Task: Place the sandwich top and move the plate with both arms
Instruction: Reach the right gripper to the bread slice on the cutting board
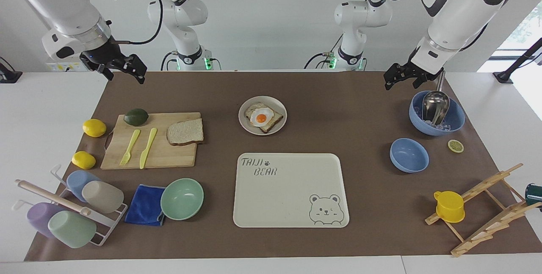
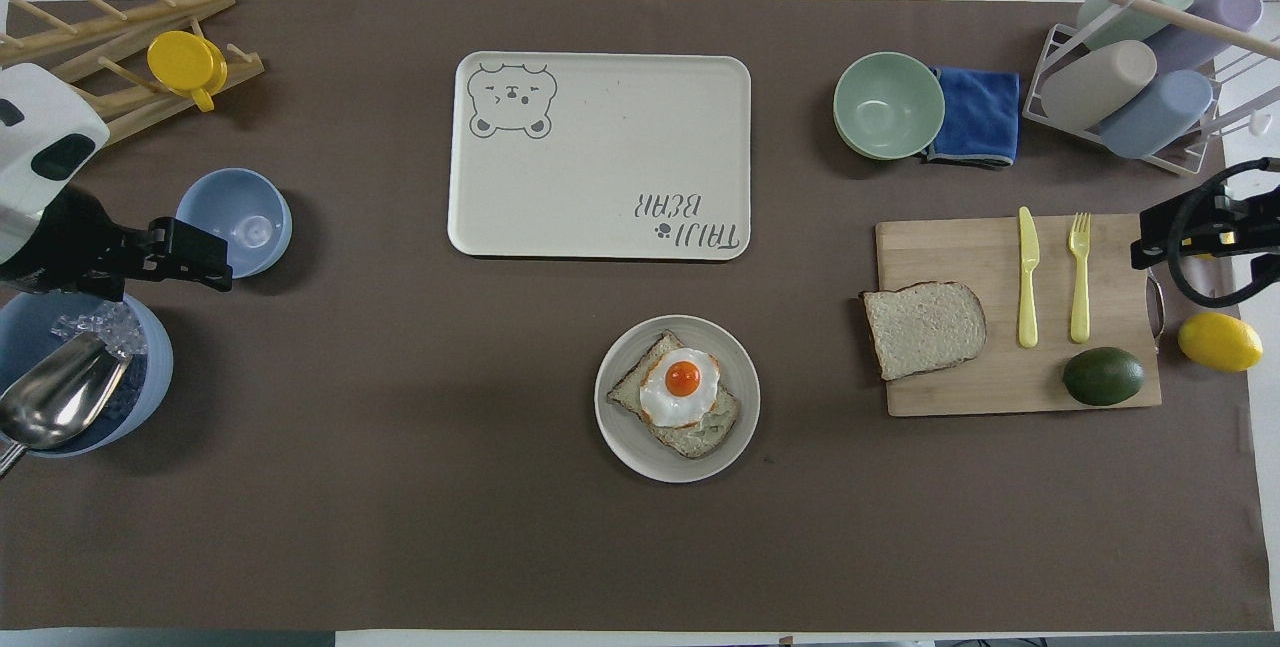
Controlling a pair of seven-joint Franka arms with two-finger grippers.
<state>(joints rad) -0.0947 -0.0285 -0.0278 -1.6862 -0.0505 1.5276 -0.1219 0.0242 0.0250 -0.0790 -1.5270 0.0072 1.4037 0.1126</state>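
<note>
Beside right gripper, untouched sandwich top.

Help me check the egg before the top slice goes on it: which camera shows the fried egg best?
The overhead view: it looks almost straight down on the fried egg, so yolk, white and the toasted slice under it on the plate read clearly. The facing view shows the egg slantwise.

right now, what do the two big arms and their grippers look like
Both arms are thick, white and jointed, with black oval patches and black cables trailing off them. Each ends in a silver wrist ring and a black two-finger gripper: left gripper, right gripper.
</note>
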